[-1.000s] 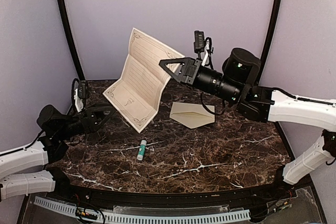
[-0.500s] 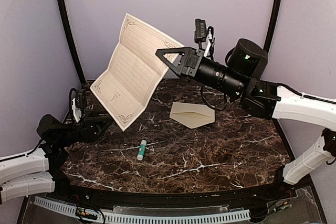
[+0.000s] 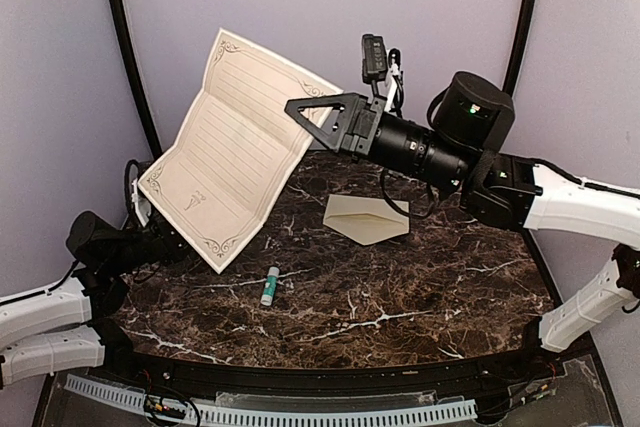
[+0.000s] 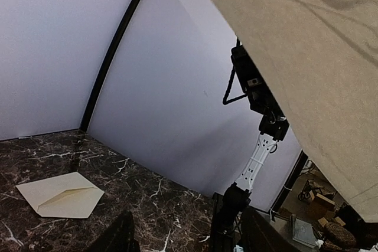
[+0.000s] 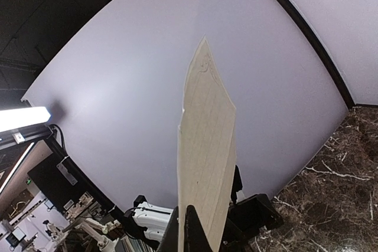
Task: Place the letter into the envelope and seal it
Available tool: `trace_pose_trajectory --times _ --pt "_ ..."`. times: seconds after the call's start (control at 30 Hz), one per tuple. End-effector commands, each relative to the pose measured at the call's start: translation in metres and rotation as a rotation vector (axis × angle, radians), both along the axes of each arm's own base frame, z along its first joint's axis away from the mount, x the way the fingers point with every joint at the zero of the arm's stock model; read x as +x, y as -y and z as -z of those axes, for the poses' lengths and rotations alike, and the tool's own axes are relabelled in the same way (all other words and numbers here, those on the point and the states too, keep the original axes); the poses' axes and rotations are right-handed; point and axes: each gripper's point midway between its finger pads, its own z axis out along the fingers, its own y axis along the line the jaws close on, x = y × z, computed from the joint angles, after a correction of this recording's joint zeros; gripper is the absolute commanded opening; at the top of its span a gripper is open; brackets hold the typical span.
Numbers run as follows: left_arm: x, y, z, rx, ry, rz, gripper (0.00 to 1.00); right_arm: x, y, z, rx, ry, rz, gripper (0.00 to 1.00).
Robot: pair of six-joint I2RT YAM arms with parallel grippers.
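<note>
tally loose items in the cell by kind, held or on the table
letter: 1
envelope: 1
glue stick: 1
total: 3

Cream letter [image 3: 230, 147] bordered in ornate brown, faintly lined, above dark brown white-veined table [image 3: 420, 297]; on it, pale-cream envelope [image 3: 366, 217], white-and-green glue stick [image 3: 270, 287].

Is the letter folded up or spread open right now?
Spread open: the letter shows as one full bordered sheet, ruled lines across it, only gently bent along a crease.
</note>
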Motion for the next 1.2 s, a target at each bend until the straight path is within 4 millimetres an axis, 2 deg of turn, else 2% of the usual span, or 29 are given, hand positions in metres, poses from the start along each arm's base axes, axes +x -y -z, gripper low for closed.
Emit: trace_pose_trajectory --times 0.0,0.17,0.77,1.17 --pt "-0.011 -0.001 -0.032 -0.038 0.082 0.033 0.61 -0.003 0.005 -0.004 0.020 0.016 0.012 0.00" --pt "-0.019 -0.001 -0.039 -0.048 0.098 0.066 0.65 0.000 -0.001 0.007 0.000 0.012 0.016 0.00" --pt "-0.017 0.004 -0.046 -0.065 0.083 0.109 0.74 0.017 -0.021 0.051 -0.095 0.004 0.073 0.00" --pt "-0.004 0.010 -0.043 -0.072 0.033 0.101 0.79 0.013 -0.030 0.072 -0.118 0.022 0.042 0.00"
